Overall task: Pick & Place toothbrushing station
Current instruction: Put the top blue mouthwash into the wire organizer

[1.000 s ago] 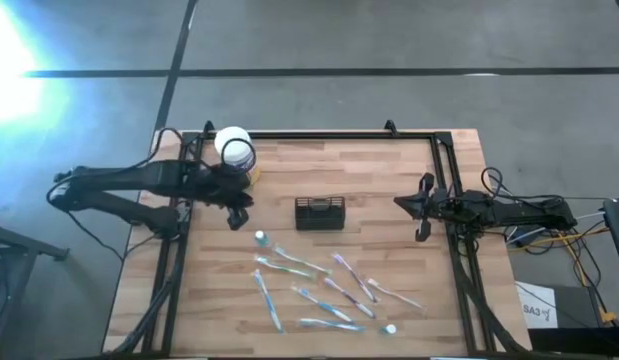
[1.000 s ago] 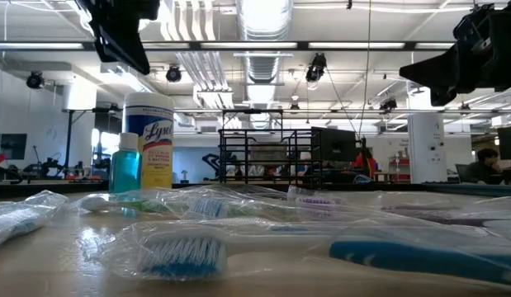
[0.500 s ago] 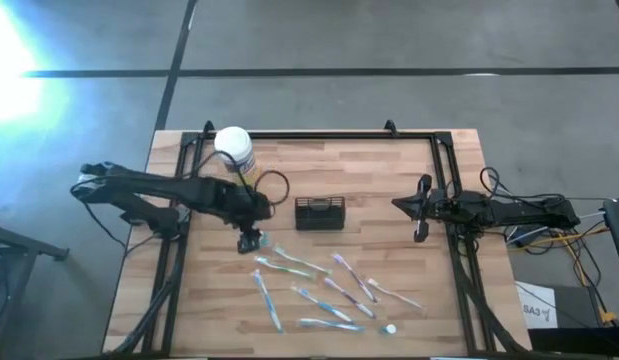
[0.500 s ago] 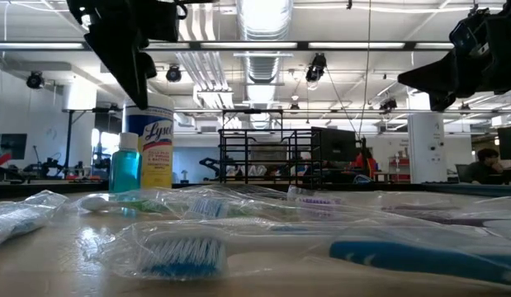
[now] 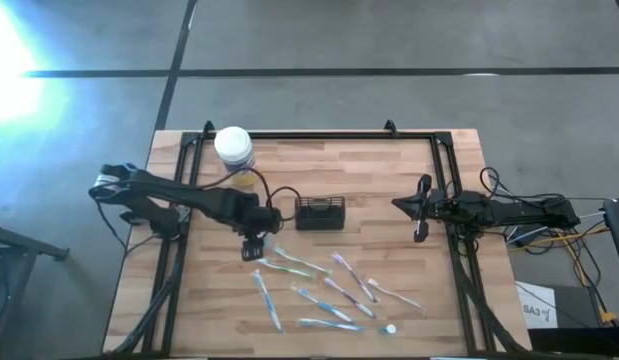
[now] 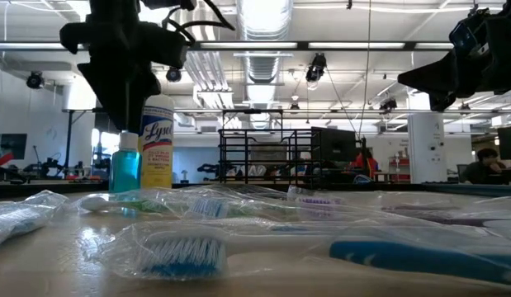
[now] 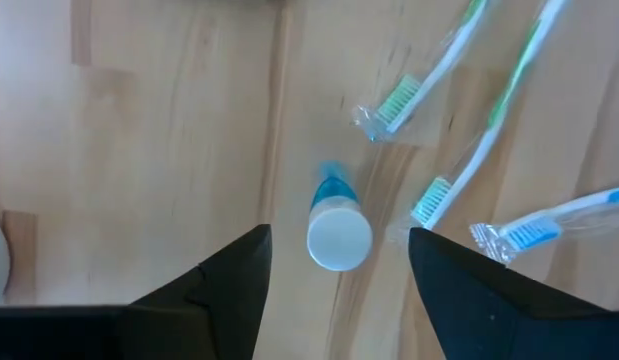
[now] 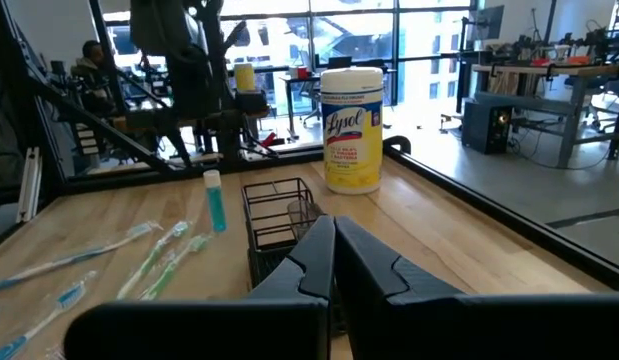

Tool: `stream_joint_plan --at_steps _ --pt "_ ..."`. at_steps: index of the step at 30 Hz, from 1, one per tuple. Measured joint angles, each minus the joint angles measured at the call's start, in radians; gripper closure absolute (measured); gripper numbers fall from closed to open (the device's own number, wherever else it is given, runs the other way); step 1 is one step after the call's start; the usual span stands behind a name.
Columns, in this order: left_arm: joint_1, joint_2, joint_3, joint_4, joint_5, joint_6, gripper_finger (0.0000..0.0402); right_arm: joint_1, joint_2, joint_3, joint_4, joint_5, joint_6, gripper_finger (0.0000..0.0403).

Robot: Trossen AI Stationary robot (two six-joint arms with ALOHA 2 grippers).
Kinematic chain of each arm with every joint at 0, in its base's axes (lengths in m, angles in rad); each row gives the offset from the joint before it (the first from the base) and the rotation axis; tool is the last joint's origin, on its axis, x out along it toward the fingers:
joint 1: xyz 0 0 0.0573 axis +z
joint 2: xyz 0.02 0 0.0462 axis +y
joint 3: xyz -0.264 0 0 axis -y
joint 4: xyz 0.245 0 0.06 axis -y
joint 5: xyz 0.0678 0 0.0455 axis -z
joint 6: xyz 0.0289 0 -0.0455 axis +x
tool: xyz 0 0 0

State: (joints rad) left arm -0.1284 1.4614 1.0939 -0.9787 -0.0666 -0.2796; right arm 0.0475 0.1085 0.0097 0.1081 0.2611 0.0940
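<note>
The toothbrushing station point(image 5: 319, 212) is a small black slotted box that stands on the wooden table near its middle; it also shows in the low view point(image 6: 263, 157) and the right wrist view point(image 8: 279, 225). My left gripper point(image 5: 253, 243) hangs open, pointing down over a small blue bottle with a white cap point(image 7: 338, 228), just left of the station. Its fingers point(image 7: 244, 275) stand on either side of the cap without touching it. The bottle point(image 6: 125, 169) stands upright. My right gripper point(image 5: 421, 210) waits shut at the table's right side, fingers level point(image 8: 334, 250).
A yellow jar with a white lid point(image 5: 234, 148) stands at the far left. Several wrapped toothbrushes point(image 5: 324, 290) lie spread over the near half of the table, the closest point(image 7: 429, 75) right beside the bottle. Black frame rails point(image 5: 451, 170) run along the table's sides.
My left gripper has gone from beside the yellow jar toward the table's right and near edges and has come down. It has tipped over to point downward, and it now stands over the blue bottle. The bottle and the station have stayed where they were.
</note>
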Motion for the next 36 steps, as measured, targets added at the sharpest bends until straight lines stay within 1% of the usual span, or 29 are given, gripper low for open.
stream_joint_plan --at_steps 13,16,19,22,30,36 --pt "0.000 0.063 0.000 0.010 -0.011 0.024 0.0161 0.000 0.000 0.000 0.000 0.000 0.000 0.0394" --pt "0.000 0.065 0.000 0.010 -0.011 0.024 0.0168 0.000 0.000 0.000 0.000 0.000 0.000 0.0394" --pt "0.000 0.066 -0.001 0.010 -0.011 0.024 0.0183 0.000 0.000 0.000 0.000 0.001 0.000 0.0394" --pt "0.000 0.066 -0.001 0.010 -0.011 0.023 0.0210 0.000 0.000 0.000 0.000 0.001 0.000 0.0394" --pt "0.000 0.066 -0.001 0.015 0.007 0.052 0.0306 0.000 0.000 0.000 0.001 0.002 0.000 0.0394" --pt "0.000 0.063 0.004 0.011 0.018 0.071 0.0306 0.000 0.000 0.000 0.001 0.002 0.000 0.0394"
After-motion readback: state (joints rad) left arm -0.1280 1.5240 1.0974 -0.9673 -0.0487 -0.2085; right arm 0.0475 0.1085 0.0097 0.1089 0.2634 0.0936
